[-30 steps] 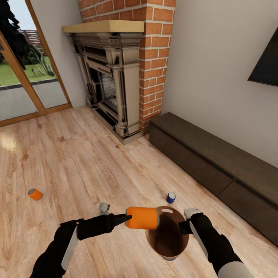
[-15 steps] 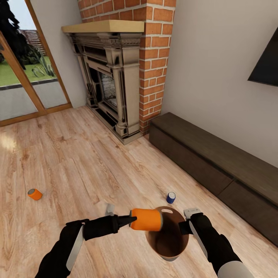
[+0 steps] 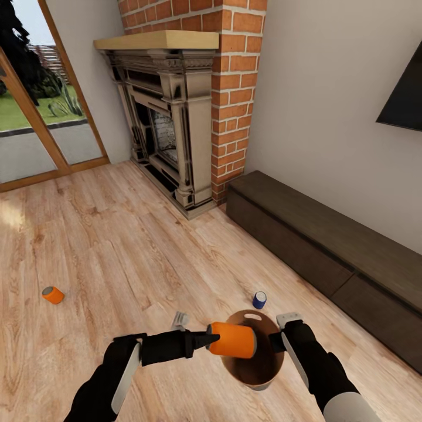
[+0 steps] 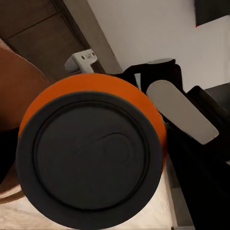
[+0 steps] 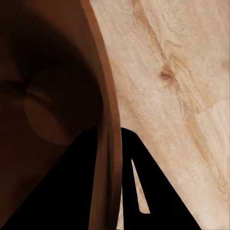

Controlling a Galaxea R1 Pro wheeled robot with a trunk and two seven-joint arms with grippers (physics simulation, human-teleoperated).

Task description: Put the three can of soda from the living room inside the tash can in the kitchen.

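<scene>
- Now left gripper (image 3: 212,341) clamps an orange can (image 3: 232,340) lying sideways directly over the bin's (image 3: 256,375) open mouth.
- Right gripper (image 3: 278,341) pinches the bin rim.
- Other cans lie beyond the bin.

1. Left gripper (image 3: 210,341): one fingertip hidden behind the held orange can (image 3: 233,340).
2. Trash can (image 3: 265,328): left rim covered by that can; near wall out of sight.
3. Dark cabinet (image 3: 328,246): cut off at the right edge.
</scene>
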